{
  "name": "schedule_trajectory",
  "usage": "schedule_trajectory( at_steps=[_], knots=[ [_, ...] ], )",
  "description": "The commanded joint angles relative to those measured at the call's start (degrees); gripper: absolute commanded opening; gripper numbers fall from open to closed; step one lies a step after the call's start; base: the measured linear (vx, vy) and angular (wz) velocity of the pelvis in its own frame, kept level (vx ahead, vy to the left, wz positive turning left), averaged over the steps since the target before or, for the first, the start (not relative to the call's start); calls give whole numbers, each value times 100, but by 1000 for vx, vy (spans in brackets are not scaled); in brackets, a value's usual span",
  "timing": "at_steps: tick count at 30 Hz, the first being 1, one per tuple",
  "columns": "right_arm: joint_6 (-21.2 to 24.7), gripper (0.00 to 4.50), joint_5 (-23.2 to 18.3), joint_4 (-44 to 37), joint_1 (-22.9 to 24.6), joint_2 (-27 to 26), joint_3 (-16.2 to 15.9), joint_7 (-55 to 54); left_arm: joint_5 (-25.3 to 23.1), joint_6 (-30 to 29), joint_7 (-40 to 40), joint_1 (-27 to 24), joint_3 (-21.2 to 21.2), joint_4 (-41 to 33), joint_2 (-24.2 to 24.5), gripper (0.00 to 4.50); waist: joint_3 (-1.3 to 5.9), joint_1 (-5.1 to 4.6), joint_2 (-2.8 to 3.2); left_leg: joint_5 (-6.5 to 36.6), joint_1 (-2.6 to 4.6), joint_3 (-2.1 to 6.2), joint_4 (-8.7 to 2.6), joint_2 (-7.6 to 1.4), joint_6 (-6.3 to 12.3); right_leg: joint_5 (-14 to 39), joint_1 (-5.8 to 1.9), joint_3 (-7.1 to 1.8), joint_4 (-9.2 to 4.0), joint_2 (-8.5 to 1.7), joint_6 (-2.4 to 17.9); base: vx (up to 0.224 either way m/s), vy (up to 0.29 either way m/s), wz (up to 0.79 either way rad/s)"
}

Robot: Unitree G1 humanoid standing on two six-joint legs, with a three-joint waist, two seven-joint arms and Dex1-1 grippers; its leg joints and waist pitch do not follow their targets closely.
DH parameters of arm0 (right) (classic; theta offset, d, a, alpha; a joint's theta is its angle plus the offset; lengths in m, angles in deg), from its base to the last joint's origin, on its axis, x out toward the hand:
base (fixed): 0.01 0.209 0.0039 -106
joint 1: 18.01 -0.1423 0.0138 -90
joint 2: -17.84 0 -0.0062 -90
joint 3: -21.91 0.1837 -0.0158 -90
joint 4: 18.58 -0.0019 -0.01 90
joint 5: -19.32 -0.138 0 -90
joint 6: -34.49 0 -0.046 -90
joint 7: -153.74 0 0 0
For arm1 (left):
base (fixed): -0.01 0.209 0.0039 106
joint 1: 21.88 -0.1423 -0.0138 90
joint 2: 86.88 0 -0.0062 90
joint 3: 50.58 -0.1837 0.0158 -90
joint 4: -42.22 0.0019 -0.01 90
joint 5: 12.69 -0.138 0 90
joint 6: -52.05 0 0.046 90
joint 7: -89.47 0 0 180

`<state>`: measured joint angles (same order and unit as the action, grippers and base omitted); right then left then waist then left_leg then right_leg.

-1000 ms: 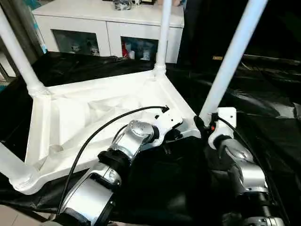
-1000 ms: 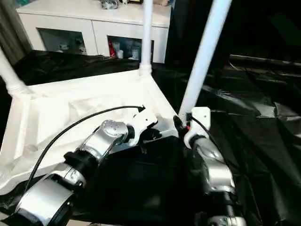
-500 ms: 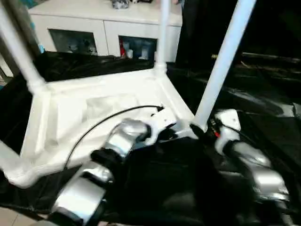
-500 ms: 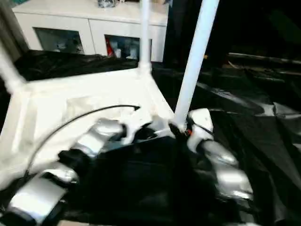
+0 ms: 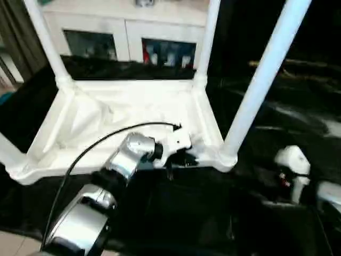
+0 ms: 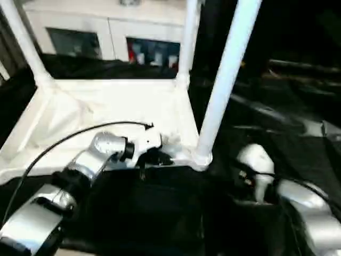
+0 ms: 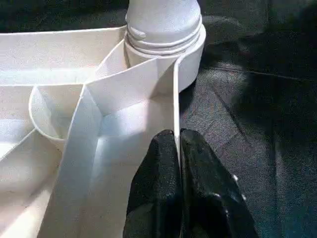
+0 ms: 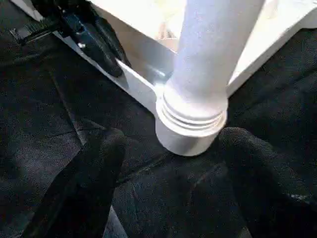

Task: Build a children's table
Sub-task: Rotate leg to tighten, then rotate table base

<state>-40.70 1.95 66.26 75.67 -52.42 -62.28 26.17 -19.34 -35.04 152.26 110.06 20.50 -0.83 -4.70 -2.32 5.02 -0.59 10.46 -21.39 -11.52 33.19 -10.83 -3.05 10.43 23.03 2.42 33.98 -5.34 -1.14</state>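
The children's table (image 5: 128,106) lies upside down on the black drape, white and ribbed, with its legs standing up from the corner sockets. My left gripper (image 7: 177,136) is shut on the thin near rim wall, close to the near-right corner socket (image 7: 166,39). The near-right leg (image 5: 261,80) rises from that socket (image 8: 190,124). My right gripper (image 8: 174,135) is open, one black finger (image 8: 106,148) on each side of the socket and clear of it. Its white wrist housing (image 5: 290,160) sits right of the leg.
A white cabinet with glass doors (image 5: 128,37) stands behind the table. Black drape (image 5: 298,106) covers the surface to the right and near me. A curtain (image 5: 16,53) hangs at the left, and bare floor (image 5: 10,240) shows at the near left.
My right gripper has opened and drawn back from the near-right leg, to the right and towards me. The left gripper keeps its hold on the rim. The camera has shifted.
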Motion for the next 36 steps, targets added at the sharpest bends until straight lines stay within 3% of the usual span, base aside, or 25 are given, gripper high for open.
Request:
schedule_trajectory(
  at_steps=[1,3,4,5,7,8,9,10,11,14,15,17,18,19,21,23,25,26,27,28,29,30,31,33,36],
  knots=[
    [22,334,-69,-185,67,-1,210,-143,511,232,213,-94,216,-411,-142,57,276,11,-157,1382,51,117,-373,-248,502,1835,-225,-181,-492,-312,1031,0,0,0],
    [187,334,-338,-452,116,-102,255,-172,681,-8,383,-185,306,-874,-18,57,281,43,-170,1373,49,118,-377,-259,502,1866,-225,-181,-480,-340,1111,0,0,0],
    [208,334,-376,-490,122,-116,251,-182,699,-49,404,-201,317,-946,5,63,291,39,-124,1355,62,126,-387,-286,482,1694,-208,-178,-460,-321,1169,0,0,0],
    [208,334,-379,-493,122,-120,247,-184,701,-55,405,-204,319,-958,10,84,284,28,-126,1355,62,129,-393,-292,474,1602,-206,-173,-453,-305,1180,0,0,0],
    [288,334,-489,-584,103,-263,107,-168,823,-308,441,-317,416,-1408,151,95,268,22,-211,1405,42,128,-400,-289,467,1508,-224,-168,-433,-310,1194,0,0,0],
    [310,334,-481,-588,60,-353,0,-192,895,-484,444,-387,480,-1689,240,99,279,17,-177,1371,44,138,-402,-296,442,1446,-237,-173,-395,-329,1222,0,0,0],
    [324,334,-475,-591,19,-452,-141,-193,965,-662,426,-482,555,-2017,347,97,272,-2,-203,1317,13,140,-404,-285,435,1445,-241,-167,-386,-324,1211,0,0,0],
    [311,334,-396,-575,-40,-609,-390,-230,1080,-1051,309,-669,723,-2585,516,128,276,-1,-230,1279,22,139,-398,-288,411,1450,-239,-164,-384,-328,1205,0,0,0],
    [311,334,-396,-575,-40,-609,-390,-230,1080,-1051,309,-669,723,-2585,516,128,276,-1,-230,1279,22,139,-398,-288,411,1450,-239,-164,-384,-328,1205,0,0,0],
    [295,334,-306,-565,-123,-979,-707,-443,1167,-1792,351,-1424,931,-3866,1163,147,271,2,-173,1241,68,144,-423,-318,300,1292,-214,-177,-333,-319,1251,0,0,0],
    [306,334,-305,-556,-147,-1059,-744,-502,1180,-1909,368,-1579,967,-4085,1288,161,244,-38,-180,1237,25,141,-445,-295,311,1326,-214,-182,-350,-300,1219,0,0,0],
    [248,334,-258,-510,-212,-1277,-852,-661,1253,-2224,351,-2014,1121,-4608,1541,179,239,-31,-185,1338,86,110,-441,-284,215,1430,-169,-191,-375,-258,1158,0,0,0],
    [188,334,-205,-420,-283,-1440,-864,-827,1328,-2370,343,-2228,1223,-4840,1633,183,240,-9,-120,1387,100,126,-462,-302,122,1427,-157,-196,-353,-278,1187,0,0,0],
    [118,334,-151,-275,-387,-1658,-856,-1043,1415,-2550,275,-2491,1369,-5105,1714,192,222,-13,-141,1455,93,116,-480,-291,89,1487,-139,-194,-371,-257,1161,0,0,0],
    [-58,334,-43,40,-602,-2028,-890,-1367,1524,-2730,92,-2964,1683,-5466,1807,217,213,18,-124,1781,173,109,-490,-298,-111,1577,-79,-205,-391,-246,1171,0,0,0],
    [-184,334,16,217,-703,-2202,-925,-1514,1528,-2759,-47,-3212,1861,-5613,1830,224,198,-8,-123,1940,124,128,-519,-278,-184,1700,-113,-207,-398,-248,1108,0,0,0],
    [-498,334,138,799,-1004,-2723,-1162,-1752,1576,-2585,-543,-4135,2503,-6004,1848,243,202,-16,-122,2028,125,139,-517,-276,-212,1736,-103,-215,-392,-258,1059,0,0,0],
    [-509,334,144,819,-1014,-2739,-1172,-1759,1580,-2576,-558,-4168,2527,-6017,1847,256,174,-59,-171,2080,39,158,-550,-260,-195,1945,-150,-207,-410,-275,970,0,0,0],
    [-546,334,164,884,-1048,-2790,-1197,-1782,1600,-2542,-606,-4270,2613,-6050,1834,263,202,-32,-127,2110,104,169,-534,-263,-223,2073,-121,-210,-425,-258,864,0,0,0],
    [-690,334,169,1182,-1237,-3013,-1093,-2012,1765,-2347,-715,-4511,2983,-6028,1698,268,207,-26,-122,2111,139,152,-525,-264,-227,1987,-86,-221,-436,-242,858,0,0,0],
    [-795,334,169,1414,-1395,-3208,-960,-2277,1902,-2229,-727,-4719,3244,-6015,1639,268,194,-34,-179,2083,108,156,-527,-263,-223,1860,-81,-229,-417,-270,964,0,0,0],
    [-842,334,169,1518,-1468,-3300,-894,-2409,1962,-2182,-721,-4819,3354,-6013,1625,276,191,-26,-170,2089,100,162,-547,-260,-249,1896,-105,-221,-427,-269,967,0,0,0],
    [-966,334,120,1802,-1675,-3510,-671,-2752,2073,-1990,-652,-5218,3659,-5894,1639,288,198,-4,-191,2105,147,151,-539,-265,-250,1814,-79,-222,-418,-228,891,0,0,0],
    [-1033,334,133,1916,-1755,-3565,-596,-2886,2111,-1898,-617,-5382,3771,-5836,1642,307,170,-29,-175,2188,119,147,-563,-251,-262,1844,-72,-234,-417,-223,875,0,0,0],
    [-1328,334,103,2464,-2087,-3697,-199,-3449,2298,-1723,-632,-6001,4168,-5755,1627,320,198,-3,-182,2216,166,145,-559,-256,-310,1661,-56,-239,-395,-192,765,0,0,0]
  ],
)
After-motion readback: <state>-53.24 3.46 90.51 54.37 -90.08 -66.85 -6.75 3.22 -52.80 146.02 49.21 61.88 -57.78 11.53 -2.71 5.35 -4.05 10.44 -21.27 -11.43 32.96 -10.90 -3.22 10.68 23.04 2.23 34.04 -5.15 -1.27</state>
